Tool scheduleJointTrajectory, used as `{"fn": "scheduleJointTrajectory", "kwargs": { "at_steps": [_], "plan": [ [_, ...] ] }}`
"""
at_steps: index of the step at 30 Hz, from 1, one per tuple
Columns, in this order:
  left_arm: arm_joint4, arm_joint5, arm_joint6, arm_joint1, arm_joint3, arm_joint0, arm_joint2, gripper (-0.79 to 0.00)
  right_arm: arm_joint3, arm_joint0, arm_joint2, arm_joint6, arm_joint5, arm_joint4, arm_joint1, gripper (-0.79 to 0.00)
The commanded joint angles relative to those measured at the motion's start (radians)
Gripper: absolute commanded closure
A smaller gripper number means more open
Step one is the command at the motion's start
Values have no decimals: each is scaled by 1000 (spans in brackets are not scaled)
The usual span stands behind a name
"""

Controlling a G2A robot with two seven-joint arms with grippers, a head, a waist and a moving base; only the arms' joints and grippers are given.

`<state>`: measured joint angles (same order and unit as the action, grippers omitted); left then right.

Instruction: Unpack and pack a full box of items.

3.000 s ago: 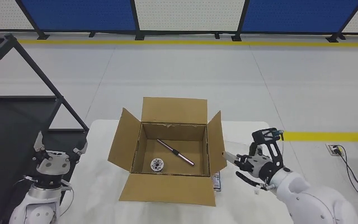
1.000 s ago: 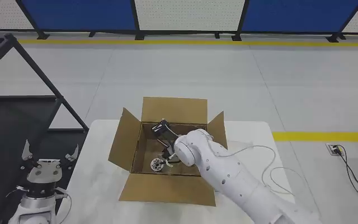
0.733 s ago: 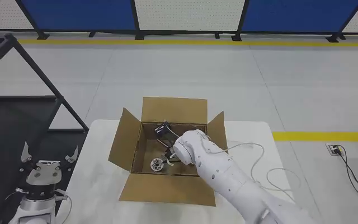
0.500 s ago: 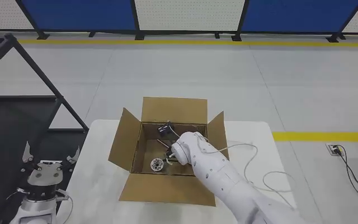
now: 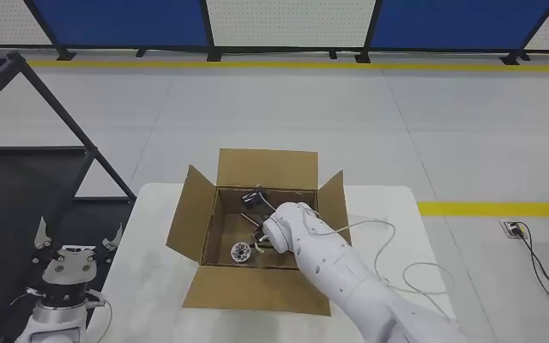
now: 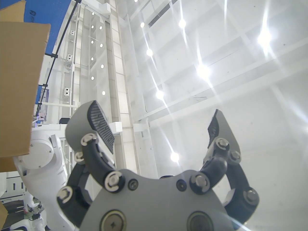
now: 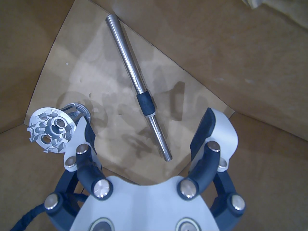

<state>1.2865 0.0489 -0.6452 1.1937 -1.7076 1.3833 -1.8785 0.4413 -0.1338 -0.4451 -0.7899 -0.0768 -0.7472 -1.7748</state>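
Left tool (image 5: 73,249) (image 6: 157,121): off the left edge of the worktop, well apart from the box; it points up at the ceiling lights, its fingers spread wide with nothing between them.
Writing: small dark print on a blue panel (image 6: 31,13) in the left wrist view, too small to read.
Worktop (image 5: 150,274): white, and it carries the box.
Box (image 5: 257,290): brown cardboard, standing in the middle of the worktop with all four flaps folded outward.
Round metal part (image 5: 241,250) (image 7: 51,127): a slotted silver wheel on the box floor, near the front left corner, just beside one finger of the right tool.
Metal rod (image 7: 127,63): lies flat and diagonal on the box floor, to the right of the wheel and apart from it; a black sleeve (image 7: 145,104) wraps it past its middle.
Right tool (image 7: 146,123): inside the box, above the floor, fingers spread; the rod's near end shows between them and neither finger touches it.
Right arm (image 5: 343,274): comes from the lower right across the box's right side and down into it.
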Motion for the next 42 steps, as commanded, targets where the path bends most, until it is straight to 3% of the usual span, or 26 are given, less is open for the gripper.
{"fn": "scheduleJointTrajectory", "kwargs": {
  "at_steps": [1,10,12,14,15,42],
  "plan": [
    [-2,-1,9,0,-6,2,1,-785,-13,-4,-6,8,20,-2,0,-785],
    [5,2,18,4,-21,16,1,-785,-92,5,-26,75,181,-11,-4,-782],
    [6,3,18,5,-23,18,0,-785,-107,6,-28,88,194,-15,-7,-690],
    [8,3,16,6,-24,20,-1,-785,-121,7,-28,101,206,-23,-12,-437],
    [8,4,15,6,-25,21,-2,-785,-125,7,-28,105,207,-26,-14,-388],
    [17,6,9,12,-10,11,-17,-785,-253,19,-50,124,210,-52,-78,-311]
  ]
}}
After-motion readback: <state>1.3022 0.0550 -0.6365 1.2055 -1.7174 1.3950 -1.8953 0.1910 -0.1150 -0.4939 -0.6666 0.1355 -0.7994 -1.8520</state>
